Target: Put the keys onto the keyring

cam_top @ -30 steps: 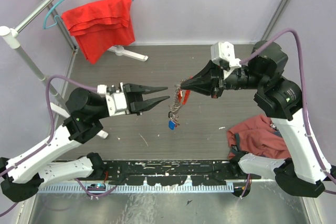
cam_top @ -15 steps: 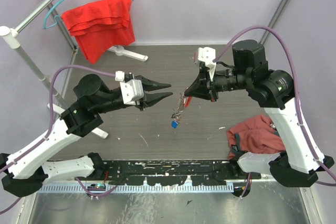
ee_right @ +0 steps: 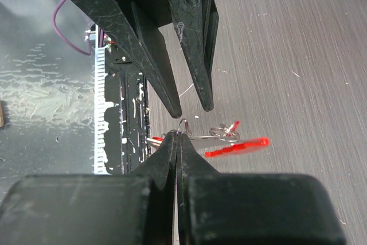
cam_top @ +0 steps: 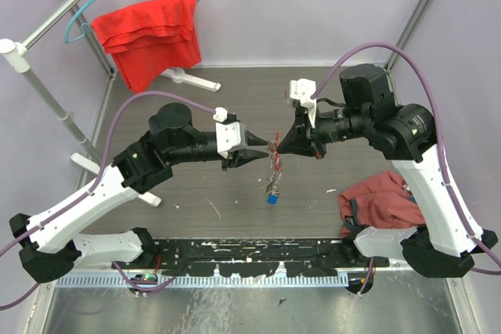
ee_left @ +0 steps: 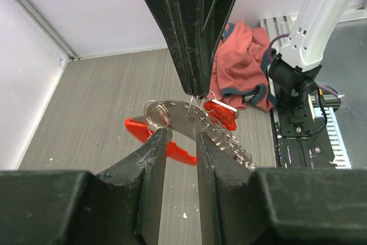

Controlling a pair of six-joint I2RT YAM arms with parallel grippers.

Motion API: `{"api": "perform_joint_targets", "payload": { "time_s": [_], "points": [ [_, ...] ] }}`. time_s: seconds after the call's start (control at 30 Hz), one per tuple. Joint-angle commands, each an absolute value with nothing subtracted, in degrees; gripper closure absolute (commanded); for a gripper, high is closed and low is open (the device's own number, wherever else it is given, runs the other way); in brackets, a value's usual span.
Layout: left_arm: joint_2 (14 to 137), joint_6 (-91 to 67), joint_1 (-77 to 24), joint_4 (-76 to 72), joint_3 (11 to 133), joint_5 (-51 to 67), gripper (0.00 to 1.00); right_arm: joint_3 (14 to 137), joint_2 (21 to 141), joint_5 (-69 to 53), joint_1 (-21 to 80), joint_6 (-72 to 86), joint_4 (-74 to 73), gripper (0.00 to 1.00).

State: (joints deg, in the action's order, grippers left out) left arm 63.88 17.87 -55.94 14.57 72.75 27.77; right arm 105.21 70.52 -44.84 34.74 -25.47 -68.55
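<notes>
While the right pincer (cam_top: 280, 146) pinches the keys (cam_top: 272, 189), the left pincer (cam_top: 263, 149) hovers beside

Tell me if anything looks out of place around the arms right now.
A crumpled reddish garment lies heaped at the near right of the table, unrelated to the keys. The keys hang from the shut right hand; nothing looks spilled or damaged.

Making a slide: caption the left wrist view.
Shut right gripper dangles the keys just ahead of the open left gripper.
</notes>
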Motion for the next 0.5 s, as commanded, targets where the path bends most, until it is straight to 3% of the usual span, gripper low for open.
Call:
{"api": "perform_joint_targets", "payload": {
  "time_s": [0.0, 0.47],
  "points": [
    [63.9, 18.7, -56.1, 15.6, 75.9, 30.5, 0.66, 105.6, 70.1, -45.6, 35.2, -26.2, -67.1, 0.99],
    [65.3, 17.8, -56.1, 14.0, 76.4, 33.3, 0.67, 105.2, 70.6, -46.1, 36.0, -25.9, -66.2, 0.99]
  ]
}}
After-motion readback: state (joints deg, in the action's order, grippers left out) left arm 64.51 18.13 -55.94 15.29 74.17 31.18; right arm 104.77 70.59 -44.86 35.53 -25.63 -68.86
